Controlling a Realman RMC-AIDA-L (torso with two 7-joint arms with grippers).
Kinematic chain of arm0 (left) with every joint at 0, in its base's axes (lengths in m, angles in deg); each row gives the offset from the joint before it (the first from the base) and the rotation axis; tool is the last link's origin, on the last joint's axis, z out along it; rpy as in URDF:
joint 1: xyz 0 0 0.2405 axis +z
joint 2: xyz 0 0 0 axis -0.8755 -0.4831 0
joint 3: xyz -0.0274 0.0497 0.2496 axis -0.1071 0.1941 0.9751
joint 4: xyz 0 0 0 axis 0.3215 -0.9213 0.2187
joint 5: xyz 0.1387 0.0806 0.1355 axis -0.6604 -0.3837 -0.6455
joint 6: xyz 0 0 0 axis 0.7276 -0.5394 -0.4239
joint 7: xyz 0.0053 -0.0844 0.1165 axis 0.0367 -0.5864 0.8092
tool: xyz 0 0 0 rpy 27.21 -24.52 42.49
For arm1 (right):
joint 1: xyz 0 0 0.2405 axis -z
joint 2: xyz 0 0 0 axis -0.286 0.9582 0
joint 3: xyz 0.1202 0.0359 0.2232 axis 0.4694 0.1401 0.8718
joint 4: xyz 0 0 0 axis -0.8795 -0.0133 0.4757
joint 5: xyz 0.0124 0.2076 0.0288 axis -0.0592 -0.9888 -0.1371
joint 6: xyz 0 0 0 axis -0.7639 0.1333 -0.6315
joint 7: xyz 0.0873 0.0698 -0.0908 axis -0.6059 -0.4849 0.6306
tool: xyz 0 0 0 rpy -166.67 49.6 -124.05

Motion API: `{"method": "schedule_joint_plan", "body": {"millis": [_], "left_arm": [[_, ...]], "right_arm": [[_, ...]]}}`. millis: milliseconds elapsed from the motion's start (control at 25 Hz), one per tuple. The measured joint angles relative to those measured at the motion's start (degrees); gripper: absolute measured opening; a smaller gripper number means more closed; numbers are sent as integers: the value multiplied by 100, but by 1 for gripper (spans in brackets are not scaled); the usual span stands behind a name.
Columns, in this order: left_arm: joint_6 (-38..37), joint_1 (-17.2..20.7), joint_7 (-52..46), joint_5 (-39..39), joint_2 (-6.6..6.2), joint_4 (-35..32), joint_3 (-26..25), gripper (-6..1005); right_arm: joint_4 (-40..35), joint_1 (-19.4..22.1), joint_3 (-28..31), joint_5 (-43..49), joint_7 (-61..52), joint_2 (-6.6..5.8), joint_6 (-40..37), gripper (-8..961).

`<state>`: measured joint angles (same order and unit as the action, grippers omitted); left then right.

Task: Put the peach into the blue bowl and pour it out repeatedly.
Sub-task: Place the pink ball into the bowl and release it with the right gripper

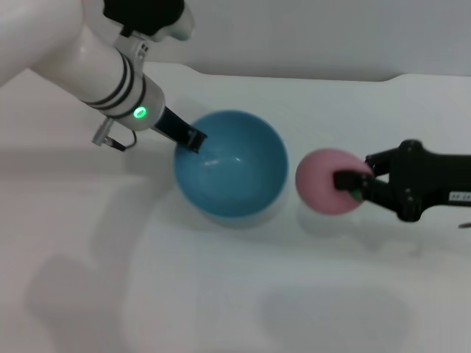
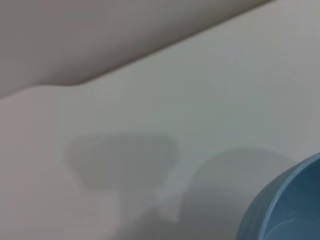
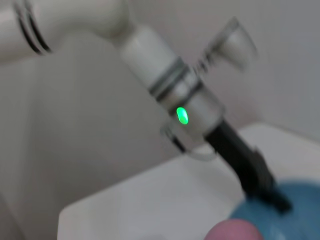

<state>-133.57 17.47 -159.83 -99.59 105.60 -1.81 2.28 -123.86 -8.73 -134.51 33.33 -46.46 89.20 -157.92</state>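
Now we see 2 arms at work over a white table. The blue bowl stands on the table a little left of the middle in the head view, and its inside looks plain, with nothing in it. The left gripper comes down from the upper left and sits on the bowl's rim at the bowl's far-left edge. Its dark fingers look pressed together on the rim, so we read it as clamped on the bowl. A green light glows on the white wrist of the left arm just above.

The peach is just beside the bowl on its right, apart from it by a narrow gap. The right gripper reaches in from the right edge, and its black fingers are closed around the peach's right side. The peach is held well above the table.

From the left wrist view only a part of the bowl's outer wall, rim and inside shows, with the table and some soft shadows. From the right wrist view we see the top of the peach, the bowl behind it, and the left gripper on the rim.
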Motion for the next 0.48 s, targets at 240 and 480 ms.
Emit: {"method": "schedule_joint_plan", "body": {"millis": [240, 480], "left_arm": [[-170, -58, -24, 525, -4, -11, 368, 0], [-367, -113, -23, 905, -8, -47, 631, 0]], "right_arm": [[-153, -294, 125, -129, 37, 7, 72, 52], [50, -622, -294, 136, -5, 16, 715, 48]]}}
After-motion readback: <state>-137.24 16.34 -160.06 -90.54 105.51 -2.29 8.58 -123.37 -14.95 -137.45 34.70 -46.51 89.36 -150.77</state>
